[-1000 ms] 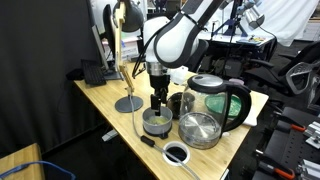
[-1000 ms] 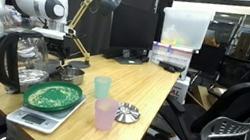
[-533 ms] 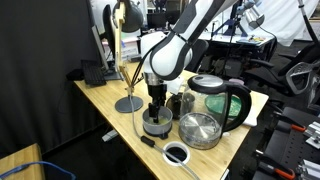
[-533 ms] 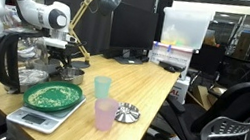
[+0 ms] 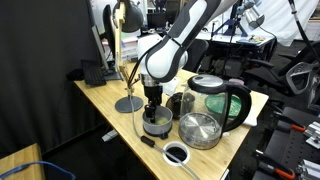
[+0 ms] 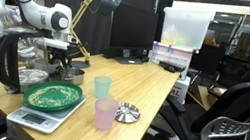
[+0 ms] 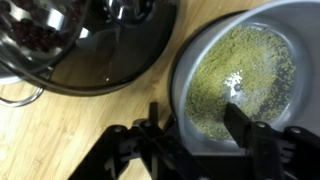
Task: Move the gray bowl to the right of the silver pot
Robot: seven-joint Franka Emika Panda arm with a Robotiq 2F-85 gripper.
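The gray bowl (image 5: 157, 127), pale greenish inside, sits on the wooden table just beside the silver pot (image 5: 200, 129). In the wrist view the bowl (image 7: 245, 60) fills the right side and the silver pot (image 7: 105, 50) the upper left. My gripper (image 5: 153, 108) is down at the bowl and open. In the wrist view the gripper (image 7: 195, 122) straddles the bowl's near rim, one finger outside the wall and one inside over the greenish bottom. In an exterior view the gripper (image 6: 65, 67) is low beside the kettle, and the bowl is beneath it.
A black-handled glass kettle (image 5: 222, 100) stands beside the pot. A white-rimmed black ring (image 5: 177, 153) lies near the table edge. A lamp base (image 5: 128, 103) stands behind. A green plate on a scale (image 6: 53, 95) and two cups (image 6: 103, 100) stand elsewhere.
My gripper has come down over the bowl, so its fingers now sit around the rim. The bowl and pot have not moved.
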